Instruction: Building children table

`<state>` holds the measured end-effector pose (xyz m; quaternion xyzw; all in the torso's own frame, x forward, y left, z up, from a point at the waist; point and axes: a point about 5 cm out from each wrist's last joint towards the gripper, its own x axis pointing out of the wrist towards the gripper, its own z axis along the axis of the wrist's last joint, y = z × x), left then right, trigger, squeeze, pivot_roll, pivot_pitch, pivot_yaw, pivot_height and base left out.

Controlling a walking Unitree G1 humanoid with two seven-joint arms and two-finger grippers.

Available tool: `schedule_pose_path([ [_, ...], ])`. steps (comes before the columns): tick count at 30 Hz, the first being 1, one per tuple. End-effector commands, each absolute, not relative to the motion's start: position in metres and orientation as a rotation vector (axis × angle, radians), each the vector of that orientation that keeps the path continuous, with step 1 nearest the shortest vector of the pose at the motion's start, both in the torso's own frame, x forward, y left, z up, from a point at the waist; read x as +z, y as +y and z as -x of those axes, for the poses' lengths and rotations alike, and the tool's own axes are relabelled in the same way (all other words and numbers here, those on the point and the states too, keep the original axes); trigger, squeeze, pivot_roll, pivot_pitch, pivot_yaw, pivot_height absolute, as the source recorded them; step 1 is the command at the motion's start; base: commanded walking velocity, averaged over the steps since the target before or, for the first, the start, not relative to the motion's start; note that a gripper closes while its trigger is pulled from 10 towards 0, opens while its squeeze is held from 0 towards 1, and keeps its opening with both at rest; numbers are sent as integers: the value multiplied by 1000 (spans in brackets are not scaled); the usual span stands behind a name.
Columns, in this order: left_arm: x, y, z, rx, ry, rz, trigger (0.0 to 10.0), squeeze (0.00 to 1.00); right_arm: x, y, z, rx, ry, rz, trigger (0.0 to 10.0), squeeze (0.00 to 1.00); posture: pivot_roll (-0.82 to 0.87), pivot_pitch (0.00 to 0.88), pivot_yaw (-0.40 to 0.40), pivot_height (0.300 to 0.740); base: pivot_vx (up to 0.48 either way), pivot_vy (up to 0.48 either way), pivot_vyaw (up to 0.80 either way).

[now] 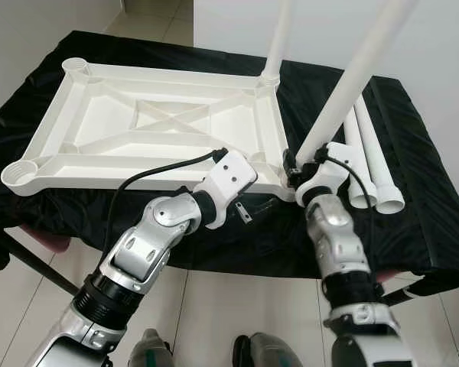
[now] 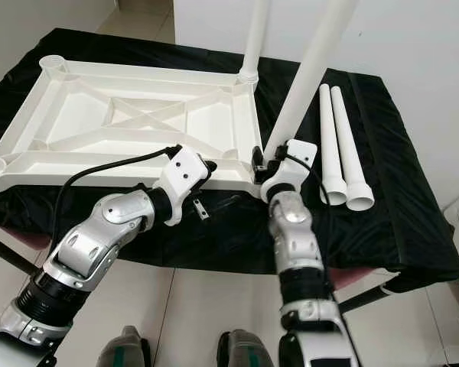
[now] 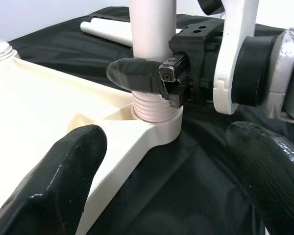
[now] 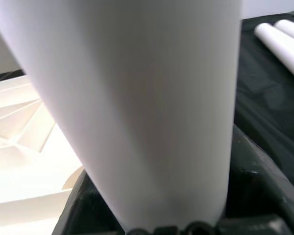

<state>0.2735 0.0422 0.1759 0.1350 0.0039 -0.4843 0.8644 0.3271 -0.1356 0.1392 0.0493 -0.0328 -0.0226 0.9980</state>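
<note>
A white tabletop (image 1: 99, 145) lies upside down on a black-covered table. One white leg (image 1: 278, 38) stands in its far right corner socket. My right gripper (image 1: 297, 167) is shut on a second leg (image 1: 352, 76) just above the near right corner socket (image 3: 154, 117). That leg's threaded end (image 3: 149, 105) sits in the socket, and its white shaft (image 4: 137, 98) is close up in the right wrist view. My left gripper (image 1: 247, 211) is open at the tabletop's near edge just left of that corner, one finger (image 3: 63, 181) over the rim and the other over the cloth.
Two loose white legs (image 1: 371, 160) lie side by side on the black cloth (image 1: 413, 222) to the right. The two left corner sockets (image 1: 19, 176) stand without legs. A white wall is behind the table; tiled floor and my feet are below.
</note>
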Motion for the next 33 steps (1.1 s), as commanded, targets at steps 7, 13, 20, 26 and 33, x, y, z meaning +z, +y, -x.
schedule_pose_path([
  [7, 172, 41, -271, -1044, 14, -298, 10000, 0, 134, -135, -322, -74, -17, -89, 10000, 0, -19, 0, -68, 740, 0, 0, 0],
  [13, 172, 41, -271, -1046, 14, -299, 10000, 0, 140, -138, -323, -2, -41, -89, 10000, 1000, -19, 0, -66, 740, 0, 0, 0],
  [20, 172, 42, -272, -1039, 16, -303, 10000, 0, 152, -146, -329, 121, -85, -61, 10000, 608, -15, 0, -64, 740, 0, 0, 0],
  [26, 173, 43, -272, -1040, 15, -302, 10000, 0, 149, -146, -334, 257, -34, -19, 10000, 0, -19, 5, -61, 740, 0, 0, 0],
  [33, 173, 41, -273, -1043, 15, -299, 10000, 0, 145, -151, -337, 445, -18, 7, 10000, 0, -24, 4, -54, 740, 0, 0, 0],
])
